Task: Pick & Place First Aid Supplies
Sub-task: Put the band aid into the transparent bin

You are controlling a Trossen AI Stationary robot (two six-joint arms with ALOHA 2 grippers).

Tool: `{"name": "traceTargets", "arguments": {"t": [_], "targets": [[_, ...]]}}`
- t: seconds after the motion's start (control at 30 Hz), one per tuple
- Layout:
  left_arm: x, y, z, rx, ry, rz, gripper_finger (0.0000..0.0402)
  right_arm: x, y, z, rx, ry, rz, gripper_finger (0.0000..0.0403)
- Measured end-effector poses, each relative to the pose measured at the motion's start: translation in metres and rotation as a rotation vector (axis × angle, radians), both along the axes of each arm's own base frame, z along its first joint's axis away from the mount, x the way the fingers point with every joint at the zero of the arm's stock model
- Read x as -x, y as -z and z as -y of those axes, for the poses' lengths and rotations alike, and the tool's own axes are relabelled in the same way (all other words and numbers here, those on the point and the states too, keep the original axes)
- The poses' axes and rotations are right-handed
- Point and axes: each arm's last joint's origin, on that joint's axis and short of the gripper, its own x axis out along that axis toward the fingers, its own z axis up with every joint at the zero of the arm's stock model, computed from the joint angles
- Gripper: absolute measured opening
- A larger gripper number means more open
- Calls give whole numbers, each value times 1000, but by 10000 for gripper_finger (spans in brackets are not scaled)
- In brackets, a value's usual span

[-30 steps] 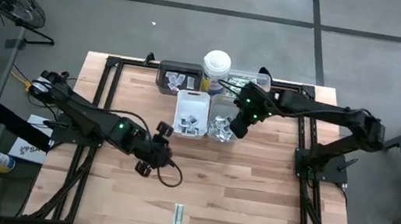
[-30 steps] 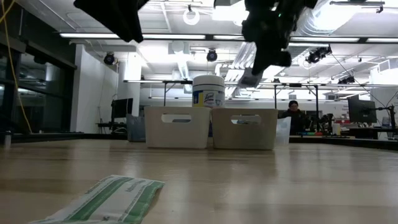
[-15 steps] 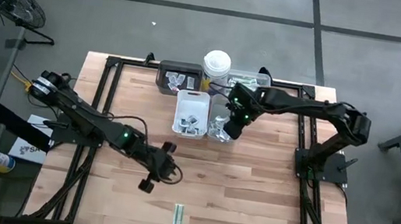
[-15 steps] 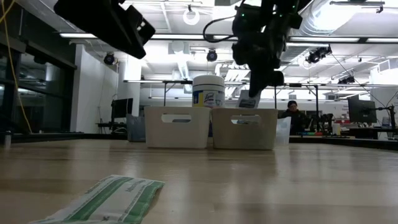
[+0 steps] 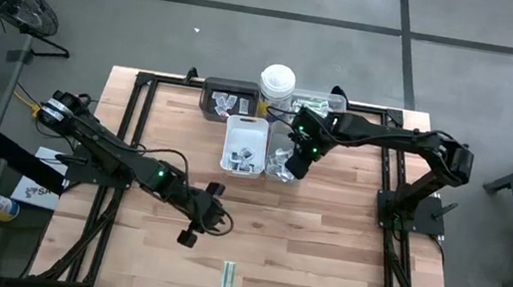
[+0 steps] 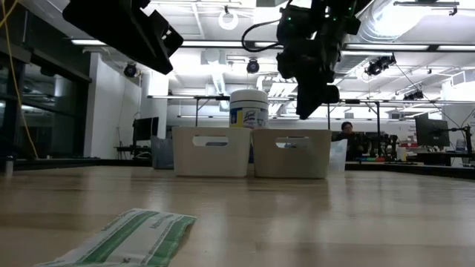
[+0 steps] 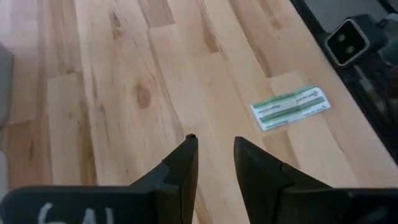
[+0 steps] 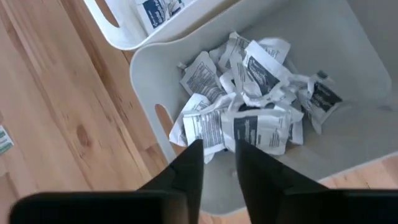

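1. A green-and-white strip packet (image 5: 228, 277) lies flat on the bare wooden table (image 5: 323, 243) near its front edge, well apart from both arms; in the high view its long axis runs front to back.
2. The low view shows that same strip (image 6: 126, 239) large in the foreground, flat on the wood and angled away from the camera. The left wrist view also makes out its printed green bands (image 7: 288, 107).
3. A heap of white sachets (image 8: 249, 118) with dark print fills the bottom of a pale tray (image 8: 348, 74). Only the right wrist view shows them singly, crumpled and overlapping.
4. The right gripper (image 5: 298, 162) hangs above that tray. Its fingers (image 8: 189, 163) stand slightly parted with nothing between them.
5. In the low view the right gripper (image 6: 312, 100) is clear of the tray rim (image 6: 291, 153), with a white canister (image 6: 249, 108) behind.
6. The left gripper (image 5: 196, 218) hovers over bare wood, between the trays and the strip. Its fingers (image 7: 183, 162) are a little apart and empty.
7. A second white tray (image 5: 245, 147) and a dark tray (image 5: 225, 99) also hold sachets.
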Motion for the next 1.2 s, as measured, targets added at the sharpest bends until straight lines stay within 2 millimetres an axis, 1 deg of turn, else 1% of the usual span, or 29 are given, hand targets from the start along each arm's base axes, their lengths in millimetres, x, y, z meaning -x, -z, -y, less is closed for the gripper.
{"name": "traceTargets", "arguments": {"t": [0.1,0.23,0.33,0.47,0.6,0.7,0.8,0.93,1.07,1.13,1.2], "targets": [[0,0,0,-17,-8,7,101,3,-2,-1,-10,15,-13,106],[-1,1,0,-68,44,21,110,11,-15,-5,-4,13,9,141],[-2,7,7,-114,125,27,133,19,-26,-12,7,13,25,160],[-7,16,20,-125,193,51,180,30,-45,-28,40,-5,66,177],[-13,28,29,-70,200,27,227,42,-63,-46,60,-9,113,181],[-22,29,34,10,194,-8,246,52,-74,-61,82,-11,148,179],[-32,30,44,12,206,-11,250,59,-83,-75,111,-16,178,177],[-46,29,59,-29,222,13,250,66,-89,-90,132,-16,198,177],[-55,35,69,-73,213,-18,250,70,-90,-103,139,-22,190,177],[-52,37,73,-107,213,-66,250,72,-89,-108,146,-23,167,177],[-56,39,80,-112,218,-73,250,75,-88,-113,153,-25,154,177]]}}
